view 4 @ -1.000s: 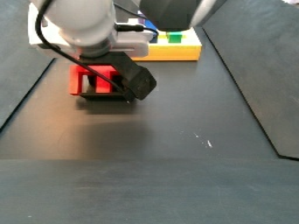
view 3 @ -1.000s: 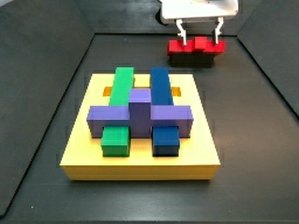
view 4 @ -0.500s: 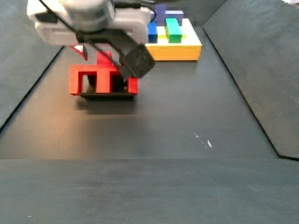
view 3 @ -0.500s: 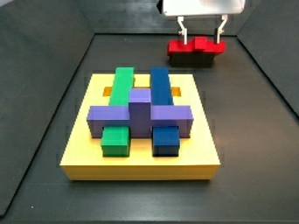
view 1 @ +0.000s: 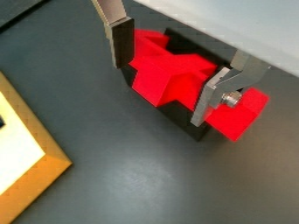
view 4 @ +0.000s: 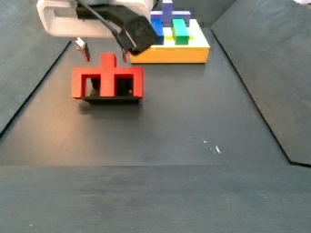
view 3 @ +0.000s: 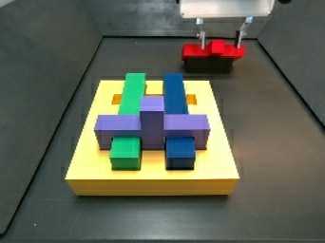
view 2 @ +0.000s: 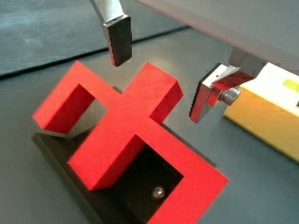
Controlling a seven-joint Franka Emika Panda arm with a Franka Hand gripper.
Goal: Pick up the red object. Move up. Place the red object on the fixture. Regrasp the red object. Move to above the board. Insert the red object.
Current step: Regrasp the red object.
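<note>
Red object [view 1: 176, 79] sits in the fixture [view 1: 201, 129], its central stub pointing up and its three legs seated in the dark holder; both wrist views show this [view 2: 122, 131]. My gripper [view 1: 167, 70] hangs above the piece with jaws wide apart and holding nothing. My fingers [view 2: 117, 39] stand clear on either side of the stub, not touching it. In a side view, the red object [view 4: 109, 82] and fixture [view 4: 112, 100] rest on the dark floor [view 4: 158, 146], with my gripper [view 4: 95, 44] just above them. The board [view 4: 176, 50] lies beyond, well apart from the fixture.

In a side view from the opposite end, the board [view 3: 89, 166] is nearest, carrying a green block [view 3: 131, 90], a blue block [view 3: 173, 88] and a purple cross-shaped block [view 3: 152, 123]. Farther back the red object [view 3: 211, 48] sits on the fixture [view 3: 210, 64], with my gripper [view 3: 222, 30] directly over it.
</note>
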